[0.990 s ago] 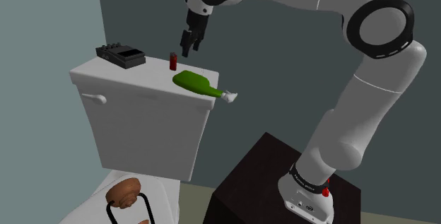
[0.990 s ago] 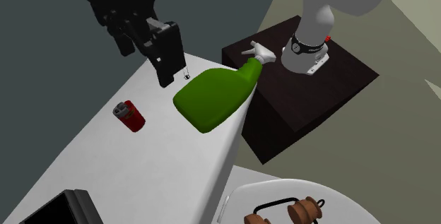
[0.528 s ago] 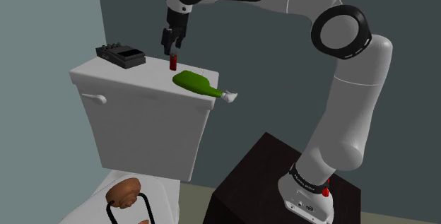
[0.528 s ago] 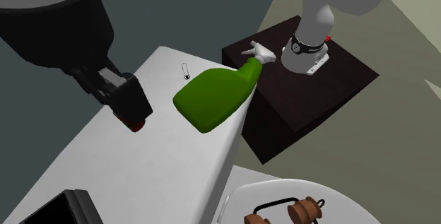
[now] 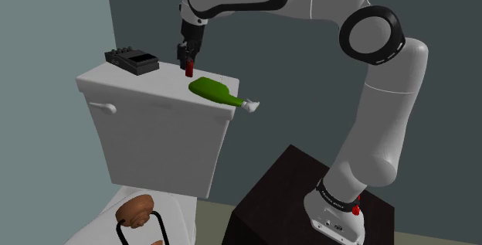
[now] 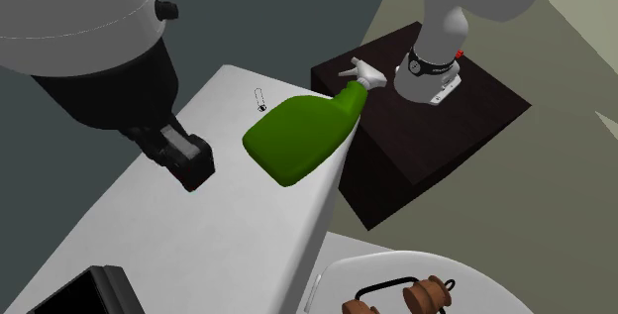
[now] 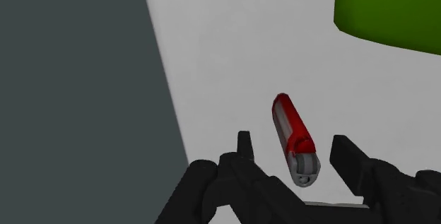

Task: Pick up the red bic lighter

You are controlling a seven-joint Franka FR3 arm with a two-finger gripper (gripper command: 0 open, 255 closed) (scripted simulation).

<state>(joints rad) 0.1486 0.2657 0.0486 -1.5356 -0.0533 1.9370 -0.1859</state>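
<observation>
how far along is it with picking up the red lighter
The approach looks done: the gripper is low over the red lighter on the white tank lid. In hand is the line-up: the open fingers stand on either side of the lighter without touching it. Left to do: shut on it and lift it off the lid; it is not yet held.
</observation>
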